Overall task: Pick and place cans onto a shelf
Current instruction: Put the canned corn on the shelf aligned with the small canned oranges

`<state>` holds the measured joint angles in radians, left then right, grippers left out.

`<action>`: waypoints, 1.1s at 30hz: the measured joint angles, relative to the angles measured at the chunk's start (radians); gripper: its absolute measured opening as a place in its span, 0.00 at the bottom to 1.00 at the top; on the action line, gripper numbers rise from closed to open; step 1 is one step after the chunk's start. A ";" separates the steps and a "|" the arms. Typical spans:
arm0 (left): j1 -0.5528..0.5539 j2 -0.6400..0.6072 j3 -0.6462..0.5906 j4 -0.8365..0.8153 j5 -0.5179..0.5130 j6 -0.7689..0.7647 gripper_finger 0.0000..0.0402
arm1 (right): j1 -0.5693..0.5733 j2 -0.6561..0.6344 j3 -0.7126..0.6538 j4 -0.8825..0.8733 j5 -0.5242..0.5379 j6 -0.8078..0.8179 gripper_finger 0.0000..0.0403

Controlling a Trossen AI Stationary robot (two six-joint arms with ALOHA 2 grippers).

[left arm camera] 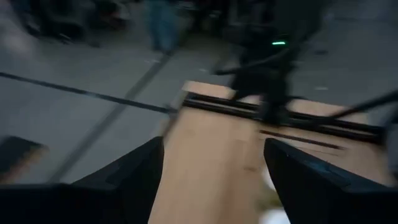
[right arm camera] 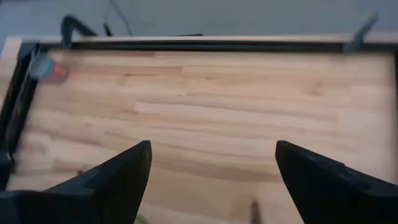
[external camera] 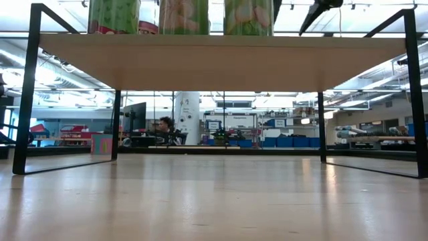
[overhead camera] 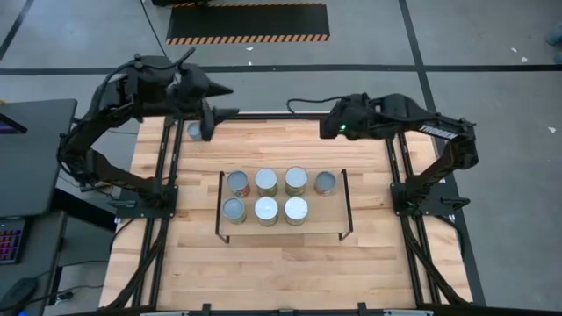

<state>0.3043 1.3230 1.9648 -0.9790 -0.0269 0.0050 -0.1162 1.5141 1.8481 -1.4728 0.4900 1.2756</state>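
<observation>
Between the left gripper's [overhead camera: 207,120] two dark fingers [left arm camera: 134,171] lies only bare wood: they stand spread and released, nothing in them, near the far left corner of the large light-wood tabletop [overhead camera: 263,263], toward eleven o'clock from the table's middle. Just beside that gripper, at its seven o'clock in the high view, a single small silver-topped tin can [overhead camera: 194,131] stands on the tabletop, partly covered by the arm; its wrist picture is smeared, so whether a finger touches the can I cannot tell. From the right wrist view the same can shows as a small grey-topped cylinder with a reddish side [right arm camera: 45,67] at the table's far corner. The right gripper [overhead camera: 327,128] hangs over the far edge of the table at about one o'clock, its dark fingers [right arm camera: 118,171] likewise parted wide and empty above plain wood, well apart from the lone can. Outward from both, toward the table's middle, sits the low rectangular light-wood shelf with thin black metal frame ends [overhead camera: 327,219], carrying seven small cylindrical cans with shiny silver tops [overhead camera: 267,182]: four in the far row and three in the near row, the near row's three o'clock place bare. From table height the shelf board [external camera: 221,60] spans overhead with three green-sided cans [external camera: 182,15] visible upon it.
</observation>
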 joint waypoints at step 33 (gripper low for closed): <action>0.541 0.136 -0.294 -0.126 -0.161 -0.490 0.79 | -0.281 -0.160 0.000 0.175 -0.222 -1.051 0.87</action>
<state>0.8454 1.4590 1.6711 -1.1052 -0.1874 -0.4849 -0.3977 1.3537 1.8481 -1.2975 0.2675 0.2245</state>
